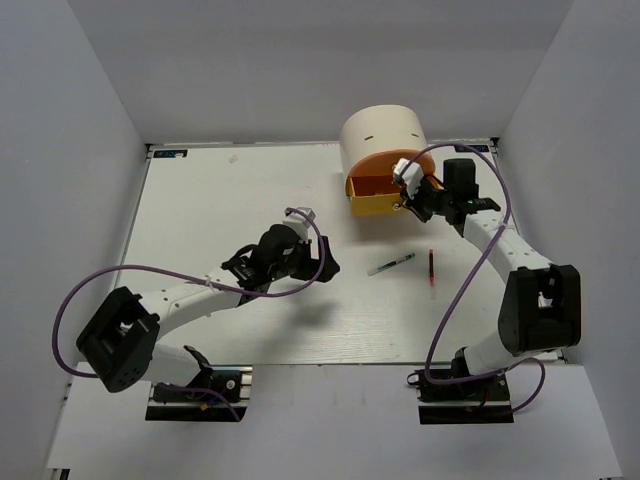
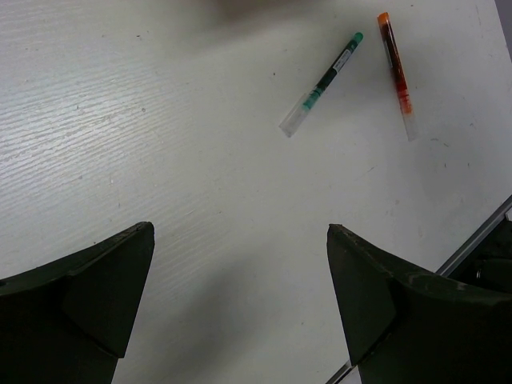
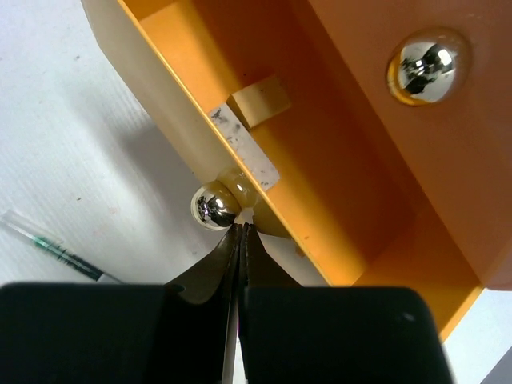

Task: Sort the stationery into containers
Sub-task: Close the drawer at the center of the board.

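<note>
Right end effector [image 3: 242, 234], pressed together, at yellow drawer [image 1: 378, 207] knob [image 3: 214, 207]; left end effector [image 2: 240, 230] spread above table [image 2: 120, 120].

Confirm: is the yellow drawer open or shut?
Open. The yellow drawer juts out from the cream unit, its inside exposed in the right wrist view.

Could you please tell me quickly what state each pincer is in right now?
Left pincer: open, holding nothing.
Right pincer: closed, tips at the knob of the open drawer, nothing visibly held.
</note>
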### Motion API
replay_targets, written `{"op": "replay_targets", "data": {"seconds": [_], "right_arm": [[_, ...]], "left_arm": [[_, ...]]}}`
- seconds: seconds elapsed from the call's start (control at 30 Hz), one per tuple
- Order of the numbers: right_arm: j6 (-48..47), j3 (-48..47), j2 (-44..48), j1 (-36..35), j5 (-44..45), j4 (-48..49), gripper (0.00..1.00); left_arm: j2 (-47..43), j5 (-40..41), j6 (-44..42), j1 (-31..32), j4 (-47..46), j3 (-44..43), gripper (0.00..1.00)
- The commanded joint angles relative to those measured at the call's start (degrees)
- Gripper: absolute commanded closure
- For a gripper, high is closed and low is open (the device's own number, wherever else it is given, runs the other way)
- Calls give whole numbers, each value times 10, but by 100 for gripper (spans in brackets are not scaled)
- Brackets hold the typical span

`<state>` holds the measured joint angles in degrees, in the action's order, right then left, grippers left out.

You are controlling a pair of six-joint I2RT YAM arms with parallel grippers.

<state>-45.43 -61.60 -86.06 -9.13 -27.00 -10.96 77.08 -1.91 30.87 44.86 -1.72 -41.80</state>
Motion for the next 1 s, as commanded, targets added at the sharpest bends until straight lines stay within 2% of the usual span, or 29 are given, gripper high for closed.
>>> {"op": "replay_targets", "data": {"seconds": [0.0,0.67,0.83,0.97], "right_arm": [[10,-33,-11,0,13,58,100],[38,-122,-114,-4,31,104,100],[46,-124,-117,-2,21,98,100],[67,-99,-72,1,-17,84,100]], "left_arm": [[-5,-1,-5,3,-4,-19,2],[5,-1,-5,-2,12,-35,2],[5,4,-5,-2,12,-35,2],[5,9,-5,-2,17,-35,2]]}}
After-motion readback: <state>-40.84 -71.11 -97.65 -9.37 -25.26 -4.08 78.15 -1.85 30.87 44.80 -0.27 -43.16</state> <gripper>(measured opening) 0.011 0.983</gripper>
